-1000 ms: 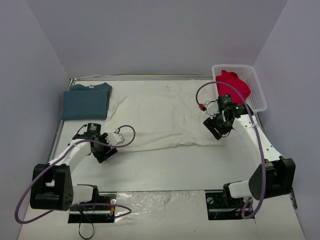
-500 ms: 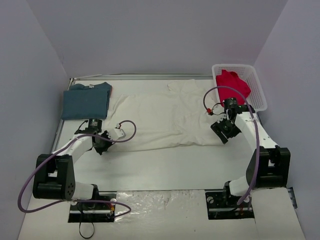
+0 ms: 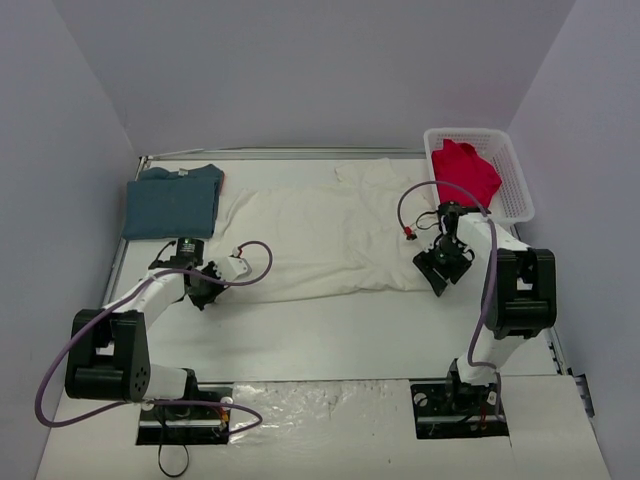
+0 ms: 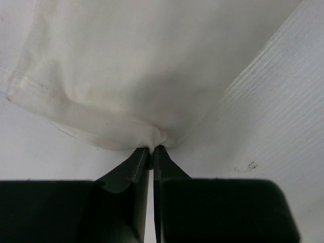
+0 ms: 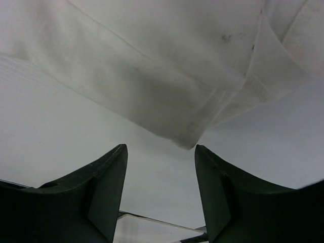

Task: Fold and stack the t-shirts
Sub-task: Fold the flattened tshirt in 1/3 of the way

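Cream shirt pinched in left jaws; right jaws apart; red shirt in basket.

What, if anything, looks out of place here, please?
The red t-shirt sits crumpled and unfolded in the basket. The cream t-shirt lies spread and wrinkled, with a small dark speck on it.

The left tool has closed on the cream-white shirt; the right tool has swung in toward its corner
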`<state>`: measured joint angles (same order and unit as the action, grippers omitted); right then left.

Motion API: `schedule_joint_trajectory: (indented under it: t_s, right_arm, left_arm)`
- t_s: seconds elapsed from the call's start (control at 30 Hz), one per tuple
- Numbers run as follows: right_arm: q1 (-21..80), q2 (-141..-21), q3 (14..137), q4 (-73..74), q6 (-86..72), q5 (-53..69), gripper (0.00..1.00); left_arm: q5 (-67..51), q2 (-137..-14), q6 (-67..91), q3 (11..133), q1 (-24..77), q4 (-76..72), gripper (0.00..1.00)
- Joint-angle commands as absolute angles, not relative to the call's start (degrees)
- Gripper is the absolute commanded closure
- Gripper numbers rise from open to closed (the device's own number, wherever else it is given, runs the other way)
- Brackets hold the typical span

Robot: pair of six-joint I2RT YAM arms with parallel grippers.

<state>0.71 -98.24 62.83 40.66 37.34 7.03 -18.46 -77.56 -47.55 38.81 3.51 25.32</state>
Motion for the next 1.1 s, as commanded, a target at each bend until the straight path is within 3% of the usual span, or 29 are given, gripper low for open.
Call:
schedule_joint_trajectory:
  t_s: [0.0,0.07,0.1,0.17,1.07]
  right_arm:
    - [0.3,-99.9,65.5,41.1,38.1,9.0,0.49]
    - [0.3,-101.5,66.0,41.0,38.0,9.1,0.60]
    - [0.3,-101.9,66.1,41.0,38.0,9.1,0.81]
    - [0.3,-102.2,66.2,41.0,38.0,9.0,0.99]
    - [-6.2,-84.5,64.3,53.6,44.5,7.6,1.00]
  left_arm:
    - [-19.3,-76.0,-47.6,38.2,3.3,26.0,0.98]
    - [-19.1,-75.8,-47.8,38.1,3.3,25.9,0.98]
    - [-19.0,-75.7,-47.8,38.0,3.4,25.8,0.98]
    - [-18.8,-75.5,-47.7,37.9,3.3,25.9,0.98]
    - [-18.1,-56.0,-54.8,44.4,1.6,50.8,0.98]
